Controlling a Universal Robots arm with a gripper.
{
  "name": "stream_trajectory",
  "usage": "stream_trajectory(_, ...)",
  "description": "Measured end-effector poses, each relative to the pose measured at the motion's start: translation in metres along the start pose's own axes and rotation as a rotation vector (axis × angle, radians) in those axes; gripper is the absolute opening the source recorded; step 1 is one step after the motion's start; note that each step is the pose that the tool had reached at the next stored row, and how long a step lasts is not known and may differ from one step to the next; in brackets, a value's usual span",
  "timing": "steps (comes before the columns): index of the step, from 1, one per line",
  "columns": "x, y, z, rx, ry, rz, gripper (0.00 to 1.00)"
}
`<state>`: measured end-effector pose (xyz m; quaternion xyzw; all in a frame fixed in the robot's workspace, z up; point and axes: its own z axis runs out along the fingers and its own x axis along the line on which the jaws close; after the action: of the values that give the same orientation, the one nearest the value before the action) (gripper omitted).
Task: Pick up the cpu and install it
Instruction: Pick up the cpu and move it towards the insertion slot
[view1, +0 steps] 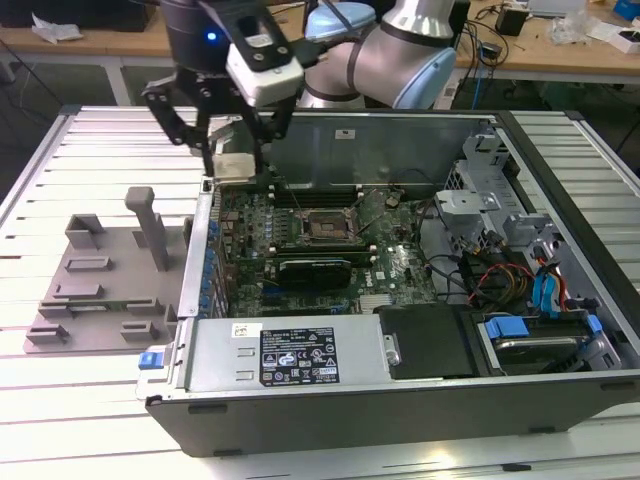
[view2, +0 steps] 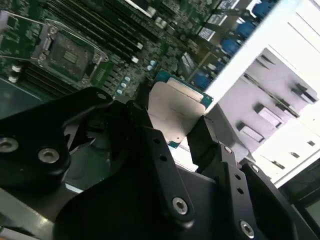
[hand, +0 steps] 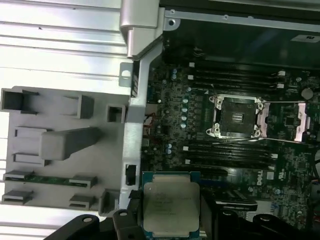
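The cpu (view1: 233, 166), a flat square chip with a silvery top and green border, hangs in my gripper (view1: 233, 160) over the back corner of the open computer case at the exterior view's left. Both wrist views show the cpu (hand: 171, 207) (view2: 175, 112) clamped between black fingers (hand: 126, 222) (view2: 205, 142), with the gripper (hand: 171, 222) (view2: 175, 131) shut on its edges. The empty motherboard socket (view1: 325, 228) (hand: 236, 116) (view2: 65, 50) lies lower inside the case with its frame open, off to the exterior view's right of the chip.
A grey plastic tray (view1: 100, 290) (hand: 60, 145) with raised blocks sits on the slatted white table (view1: 60, 400) beside the case. Inside the case are a black card (view1: 315, 268), a power supply (view1: 300, 352), cables and a drive cage (view1: 520, 250).
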<state>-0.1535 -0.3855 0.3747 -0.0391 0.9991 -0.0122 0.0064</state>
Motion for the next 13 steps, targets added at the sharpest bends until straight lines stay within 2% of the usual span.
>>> stream_trajectory(5, -0.0316, 0.0016, 0.0047, -0.0004, 0.0035, 0.000, 0.55)
stream_trajectory(13, -0.0713, 0.0034, 0.0120, -0.0009, 0.0097, -0.001, 0.55)
